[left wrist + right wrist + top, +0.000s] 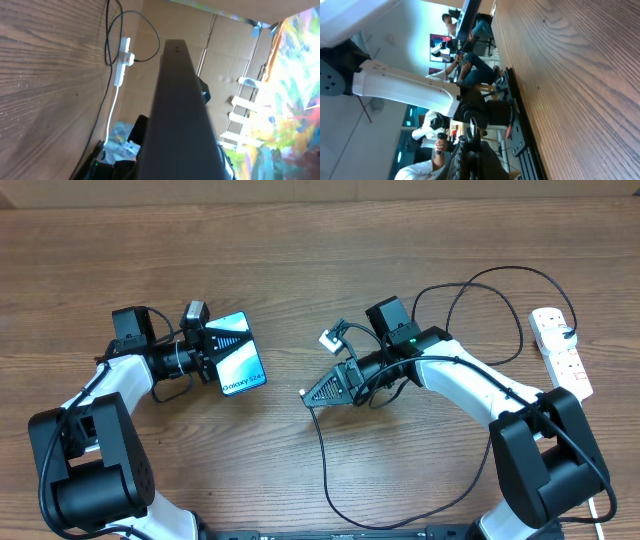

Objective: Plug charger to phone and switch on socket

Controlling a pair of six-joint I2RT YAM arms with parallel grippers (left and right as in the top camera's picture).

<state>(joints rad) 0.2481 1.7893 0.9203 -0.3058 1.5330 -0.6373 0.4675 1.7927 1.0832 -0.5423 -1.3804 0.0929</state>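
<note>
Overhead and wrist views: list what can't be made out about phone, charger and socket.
- phone port: overhead, too small, partly under the left gripper; left wrist, only a blurred dark slab.
- charger tip: overhead, tiny at the right gripper; right wrist, fingers cut off at bottom edge.
- socket switch positions: too small overhead, distant in left wrist.

White arm links [470,382], black joints [545,445], black wrist camera blocks [388,315], small green LED [411,340].
</note>
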